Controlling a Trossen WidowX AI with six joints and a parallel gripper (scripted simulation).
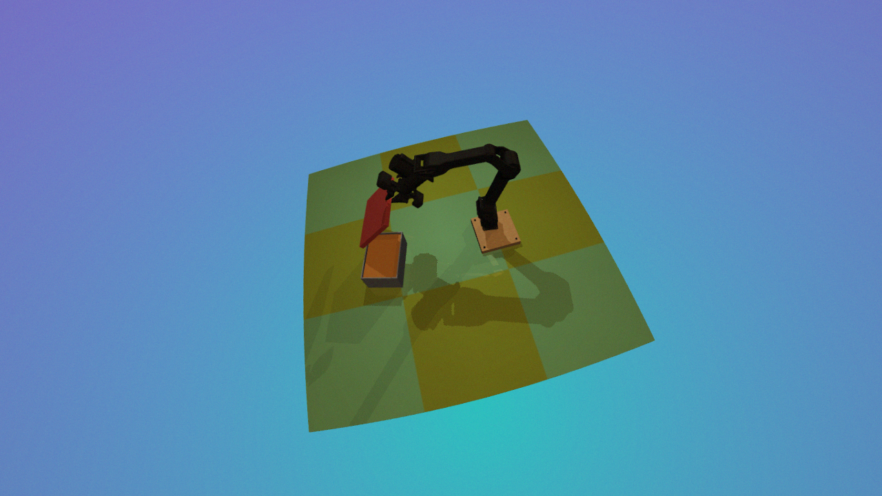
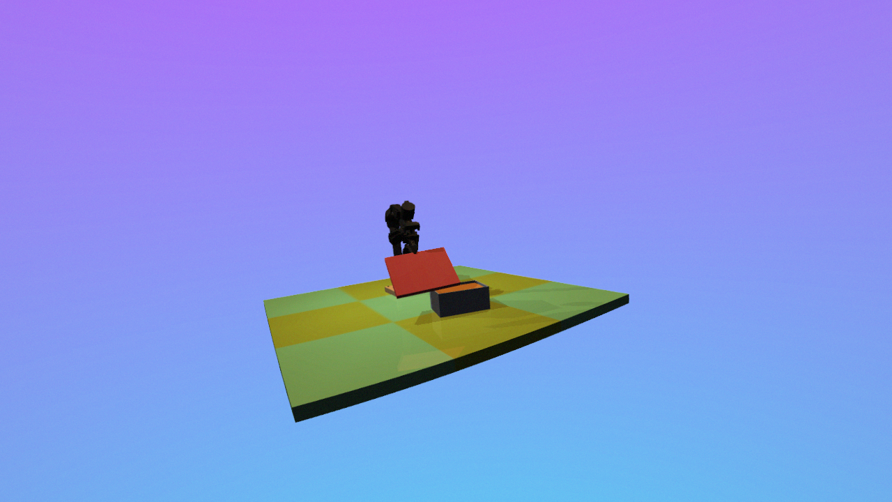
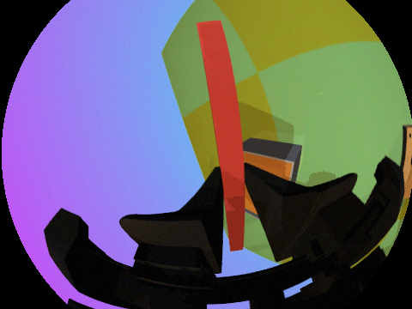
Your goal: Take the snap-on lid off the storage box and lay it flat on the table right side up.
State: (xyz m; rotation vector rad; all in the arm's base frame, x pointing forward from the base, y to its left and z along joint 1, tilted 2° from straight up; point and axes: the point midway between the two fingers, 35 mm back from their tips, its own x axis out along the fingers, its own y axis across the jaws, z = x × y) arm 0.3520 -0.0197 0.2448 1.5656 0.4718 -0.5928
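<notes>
My gripper (image 3: 230, 170) is shut on the red lid (image 1: 376, 217) (image 2: 421, 272) (image 3: 225, 107), with one finger on each side of it near one edge. The lid hangs steeply tilted in the air, off the box. The storage box (image 1: 402, 266) (image 2: 464, 301) is dark grey with an orange inside and stands open on the table. It also shows in the wrist view (image 3: 272, 147), partly behind the lid and a finger. In the top view the lid is above and left of the box. In the exterior view its lower edge overlaps the box's upper left in the picture.
The table (image 1: 481, 364) (image 2: 336, 368) has green and olive squares. The arm's wooden base plate (image 1: 509, 236) is right of the box in the top view. The table's left edge is near the lid and box in that view. Shadows of the arm fall across the table.
</notes>
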